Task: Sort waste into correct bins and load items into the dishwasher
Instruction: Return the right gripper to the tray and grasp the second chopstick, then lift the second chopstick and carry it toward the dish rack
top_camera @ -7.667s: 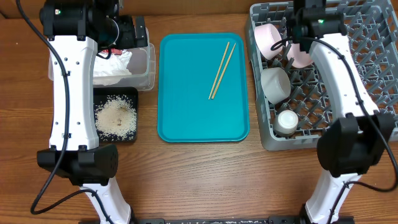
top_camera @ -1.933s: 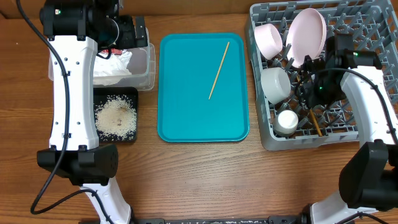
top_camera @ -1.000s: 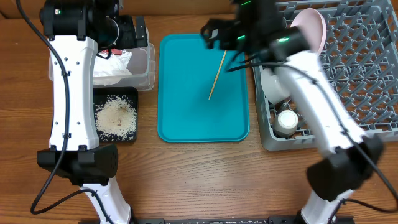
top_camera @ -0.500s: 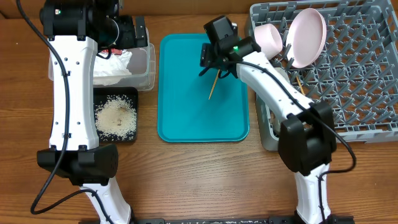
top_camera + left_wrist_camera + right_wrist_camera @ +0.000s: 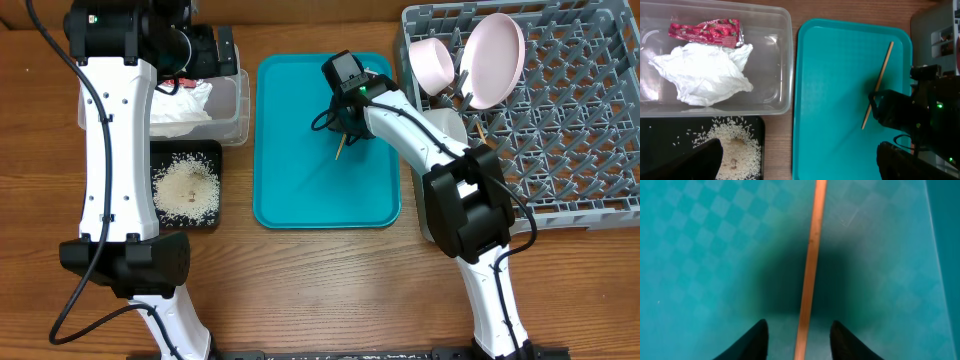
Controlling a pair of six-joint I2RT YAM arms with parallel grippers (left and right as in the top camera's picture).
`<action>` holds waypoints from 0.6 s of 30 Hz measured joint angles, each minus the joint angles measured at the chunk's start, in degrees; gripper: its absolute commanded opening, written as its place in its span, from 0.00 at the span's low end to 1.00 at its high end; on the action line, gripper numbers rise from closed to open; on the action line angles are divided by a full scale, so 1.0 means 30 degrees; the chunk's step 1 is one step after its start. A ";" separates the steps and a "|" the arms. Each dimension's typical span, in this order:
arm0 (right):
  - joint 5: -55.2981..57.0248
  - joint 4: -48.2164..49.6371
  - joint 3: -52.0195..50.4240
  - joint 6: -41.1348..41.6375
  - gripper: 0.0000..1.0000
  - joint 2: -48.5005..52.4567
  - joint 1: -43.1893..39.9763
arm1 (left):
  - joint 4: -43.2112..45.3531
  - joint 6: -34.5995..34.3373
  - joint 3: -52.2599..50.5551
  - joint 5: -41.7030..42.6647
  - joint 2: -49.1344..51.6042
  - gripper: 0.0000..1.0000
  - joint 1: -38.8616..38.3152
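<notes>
One wooden chopstick (image 5: pixel 811 255) lies on the teal tray (image 5: pixel 300 170); only its lower end (image 5: pixel 340 152) shows from overhead. My right gripper (image 5: pixel 799 342) is low over it, open, one fingertip on each side with a gap on both. My left gripper (image 5: pixel 800 165) hangs open and empty above the clear tub (image 5: pixel 782 60), which holds the red wrapper (image 5: pixel 705 31) and white napkin (image 5: pixel 700 75). Rice (image 5: pixel 735 145) lies in the black tray (image 5: pixel 210 215). The grey dish rack (image 5: pixel 580 140) holds the plate (image 5: pixel 497 55) and a pink bowl (image 5: pixel 430 62).
My right arm (image 5: pixel 420 130) crosses from the rack's left edge over the teal tray and hides part of the rack's left side. A thin wooden stick (image 5: pixel 478 129) shows among the rack pegs. Bare wooden table (image 5: pixel 320 290) lies in front of the tray.
My right gripper swung from the rack to the teal tray, came down over the chopstick, and its jaws have narrowed around it. The left arm has not moved.
</notes>
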 measured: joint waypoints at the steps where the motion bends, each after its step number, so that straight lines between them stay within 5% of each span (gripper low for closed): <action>1: 0.0000 -0.0015 0.0000 0.0109 0.36 0.0073 0.0000 | 0.0000 0.0000 0.0000 0.0000 0.0000 1.00 0.0000; 13: 0.0277 -0.1537 0.0051 0.0962 0.06 0.0299 0.0000 | 0.0000 0.0000 0.0000 0.0000 0.0000 1.00 0.0000; 18: 0.0350 -0.2441 0.0226 0.0984 0.04 0.0299 0.0000 | 0.0000 0.0000 0.0000 0.0000 0.0000 1.00 0.0000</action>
